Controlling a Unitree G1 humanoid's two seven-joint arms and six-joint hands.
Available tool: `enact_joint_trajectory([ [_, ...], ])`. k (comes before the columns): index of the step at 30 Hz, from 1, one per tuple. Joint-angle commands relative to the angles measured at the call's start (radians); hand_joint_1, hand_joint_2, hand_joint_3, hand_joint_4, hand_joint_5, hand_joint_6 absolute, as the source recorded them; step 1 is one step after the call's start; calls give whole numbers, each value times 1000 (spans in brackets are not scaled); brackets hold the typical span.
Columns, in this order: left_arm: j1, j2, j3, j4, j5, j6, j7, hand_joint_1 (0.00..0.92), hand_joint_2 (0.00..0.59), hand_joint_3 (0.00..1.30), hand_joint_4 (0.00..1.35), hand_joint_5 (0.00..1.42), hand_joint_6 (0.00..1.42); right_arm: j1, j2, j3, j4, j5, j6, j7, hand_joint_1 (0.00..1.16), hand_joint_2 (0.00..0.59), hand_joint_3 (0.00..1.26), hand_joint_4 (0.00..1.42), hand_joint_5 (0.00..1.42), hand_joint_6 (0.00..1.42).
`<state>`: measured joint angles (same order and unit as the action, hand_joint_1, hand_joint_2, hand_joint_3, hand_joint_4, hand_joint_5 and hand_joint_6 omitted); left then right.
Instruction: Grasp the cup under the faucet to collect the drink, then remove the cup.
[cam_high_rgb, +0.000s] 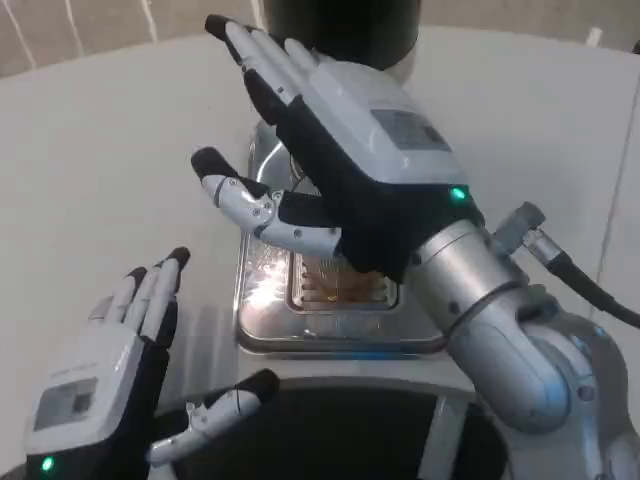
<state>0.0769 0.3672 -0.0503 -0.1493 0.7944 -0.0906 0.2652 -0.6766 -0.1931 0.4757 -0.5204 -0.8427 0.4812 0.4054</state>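
Note:
My right hand (350, 150) hangs over the drink machine with its fingers stretched out and apart, thumb pointing left, holding nothing. It covers the space under the faucet, so whatever stands there is hidden. Below it lies the shiny metal drip tray (262, 305) with its slotted grate (340, 285). The machine's black cylinder body (340, 25) rises at the top edge. My left hand (110, 390) floats at the bottom left, left of the tray, fingers spread and empty.
The white table (100, 150) spreads out to the left and behind. A black rounded surface (330, 430) lies along the bottom edge in front of the tray. A black cable (585, 285) runs off my right forearm.

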Motion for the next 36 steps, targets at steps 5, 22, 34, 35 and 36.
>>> enact_joint_trajectory([
  [5, -92, -13, -25, 95, -47, -39, 32, 0, 122, 0, 0, 28, 98, 16, -10, -27, 0, 18, -47, 72, 267, 499, 0, 0, 0, 0],
  [22, -240, -39, -64, 258, -119, -96, 44, 116, 81, 0, 0, 16, 90, -21, -5, -66, 64, 20, -100, 81, 520, 437, 0, 0, 0, 0],
  [34, -298, -45, -82, 323, -131, -101, 65, 137, 75, 0, 0, 6, 81, -26, 20, -52, 68, 1, -93, 105, 565, 435, 0, 0, 0, 0],
  [35, -302, -46, -83, 328, -131, -101, 67, 138, 75, 0, 0, 4, 79, -24, 21, -52, 67, 1, -93, 105, 566, 435, 0, 0, 0, 0],
  [36, -307, -46, -84, 334, -132, -101, 70, 138, 75, 0, 0, 4, 78, -23, 21, -52, 67, 0, -94, 105, 567, 435, 0, 0, 0, 0],
])
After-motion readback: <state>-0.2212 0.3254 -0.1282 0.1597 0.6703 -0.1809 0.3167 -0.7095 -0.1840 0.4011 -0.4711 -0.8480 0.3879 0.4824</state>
